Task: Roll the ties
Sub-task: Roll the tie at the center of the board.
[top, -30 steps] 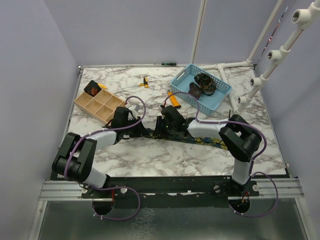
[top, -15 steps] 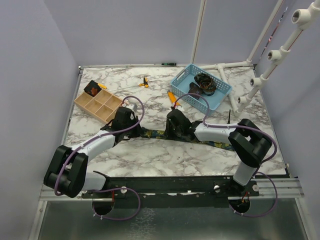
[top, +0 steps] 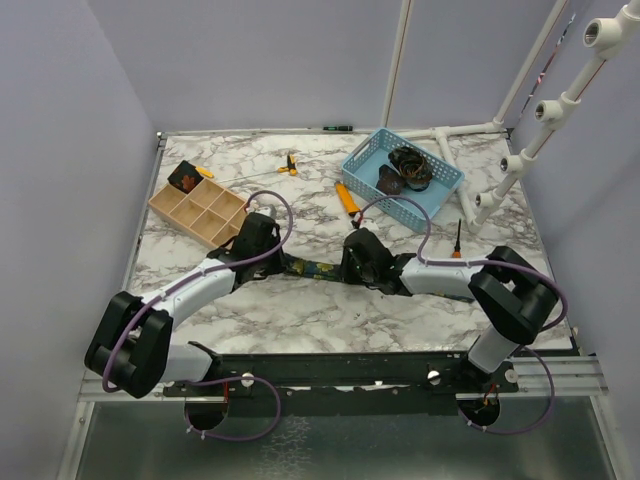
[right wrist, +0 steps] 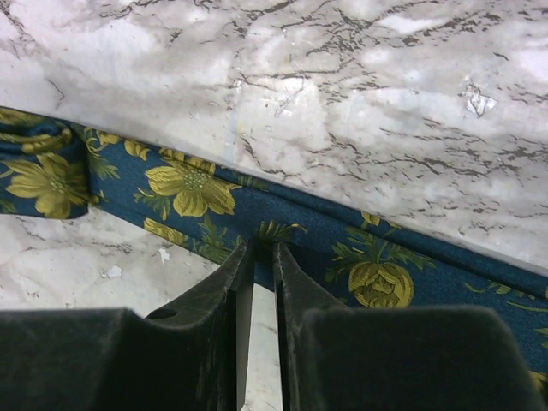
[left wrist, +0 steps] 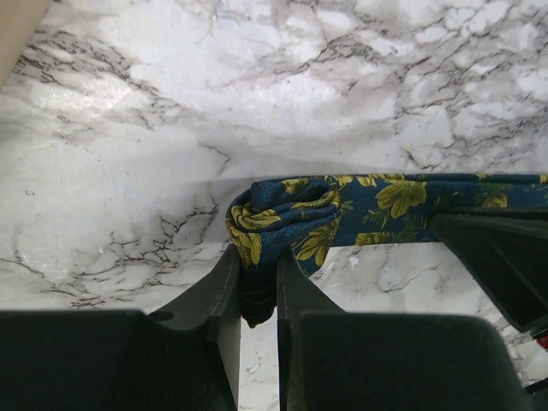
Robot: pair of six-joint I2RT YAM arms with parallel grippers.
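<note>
A navy tie with yellow-green flowers [top: 312, 267] lies stretched across the marble table between my two arms. In the left wrist view its end [left wrist: 278, 218] is folded into a small roll, and my left gripper [left wrist: 257, 261] is shut on that roll. In the right wrist view the flat strip [right wrist: 257, 205] runs across, and my right gripper [right wrist: 255, 253] is shut on its near edge. In the top view the left gripper [top: 268, 252] and right gripper [top: 352, 270] sit close together. Dark rolled ties [top: 408, 165] lie in the blue basket [top: 438, 200].
A wooden compartment box [top: 225, 226] stands at the back left with a dark coil [top: 185, 179] in one corner cell. Orange-handled tools [top: 346, 197] lie near the basket, one more [top: 456, 243] at the right. White pipes [top: 520, 160] stand at the back right.
The right gripper has shifted right along the tie. The right gripper moved only a short way, and the left gripper has barely moved.
</note>
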